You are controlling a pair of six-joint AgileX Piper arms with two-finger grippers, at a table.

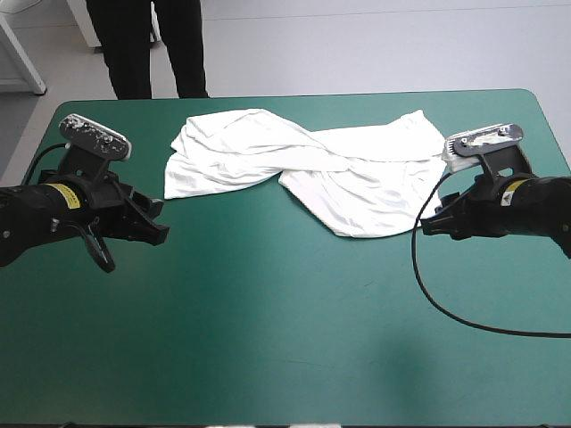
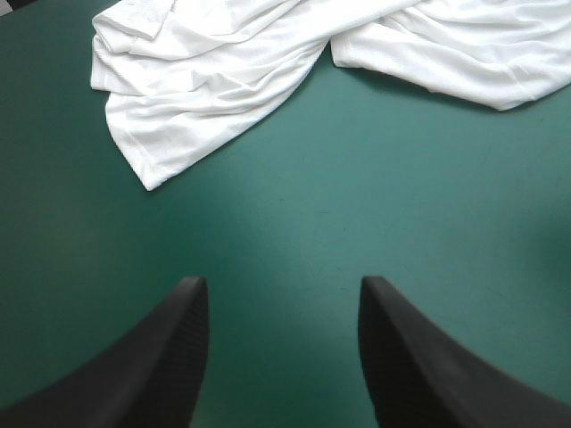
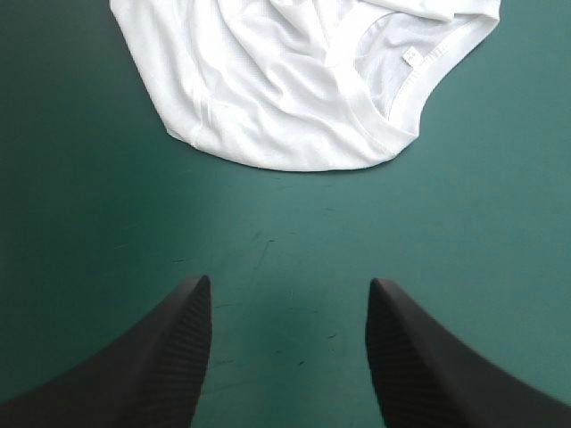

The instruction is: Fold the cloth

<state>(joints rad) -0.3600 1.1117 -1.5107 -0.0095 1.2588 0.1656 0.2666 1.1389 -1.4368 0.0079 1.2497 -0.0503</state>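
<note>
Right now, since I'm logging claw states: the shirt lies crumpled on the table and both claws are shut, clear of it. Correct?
No: both claws are open, not shut. The left wrist view shows the left claw partly open, the right wrist view the right claw likewise. The shirt does lie crumpled on the table, clear of both.

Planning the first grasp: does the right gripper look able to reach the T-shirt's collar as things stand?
Probably yes: the right gripper is open, the T-shirt's collar lies ahead, only bare teal-green cover between.
</note>
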